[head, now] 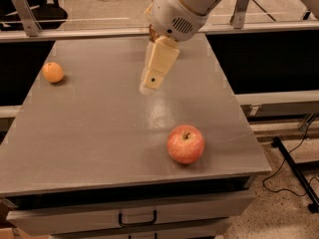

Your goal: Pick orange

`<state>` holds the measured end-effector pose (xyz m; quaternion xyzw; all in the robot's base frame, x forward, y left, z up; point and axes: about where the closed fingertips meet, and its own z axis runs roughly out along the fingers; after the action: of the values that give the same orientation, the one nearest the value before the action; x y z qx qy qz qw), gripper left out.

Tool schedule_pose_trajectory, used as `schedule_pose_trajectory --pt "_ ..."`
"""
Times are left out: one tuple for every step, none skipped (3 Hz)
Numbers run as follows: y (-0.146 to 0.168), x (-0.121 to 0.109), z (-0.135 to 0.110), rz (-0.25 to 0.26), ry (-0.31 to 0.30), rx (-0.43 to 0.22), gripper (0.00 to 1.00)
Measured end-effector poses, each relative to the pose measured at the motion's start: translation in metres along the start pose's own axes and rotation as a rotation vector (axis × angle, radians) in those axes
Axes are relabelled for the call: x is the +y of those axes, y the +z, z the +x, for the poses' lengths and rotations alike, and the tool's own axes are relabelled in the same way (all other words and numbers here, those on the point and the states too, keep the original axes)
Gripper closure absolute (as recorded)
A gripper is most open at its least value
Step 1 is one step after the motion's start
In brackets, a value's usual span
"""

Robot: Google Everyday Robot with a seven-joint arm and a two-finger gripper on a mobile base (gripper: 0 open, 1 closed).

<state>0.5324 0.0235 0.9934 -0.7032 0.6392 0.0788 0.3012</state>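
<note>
The orange [53,72] is a small round fruit near the left edge of the grey table [99,128]. The gripper [150,86] hangs from the white arm over the middle of the table, well to the right of the orange and above the table top. It holds nothing that I can see. The arm hides the drink can at the back of the table.
A red-yellow apple [185,144] with a stem sits near the front right of the table. A metal rail [75,31] runs along the back edge. A drawer handle [136,218] shows below the front edge. Cables lie on the floor at right.
</note>
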Motion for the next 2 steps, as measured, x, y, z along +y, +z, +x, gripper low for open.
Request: schedule_pose_trajectory --pt "0.016 -0.009 -0.009 0.016 0.033 -0.038 0.0" --pt "0.066 -0.027 -0.039 0.0 0.07 -0.135 0.0"
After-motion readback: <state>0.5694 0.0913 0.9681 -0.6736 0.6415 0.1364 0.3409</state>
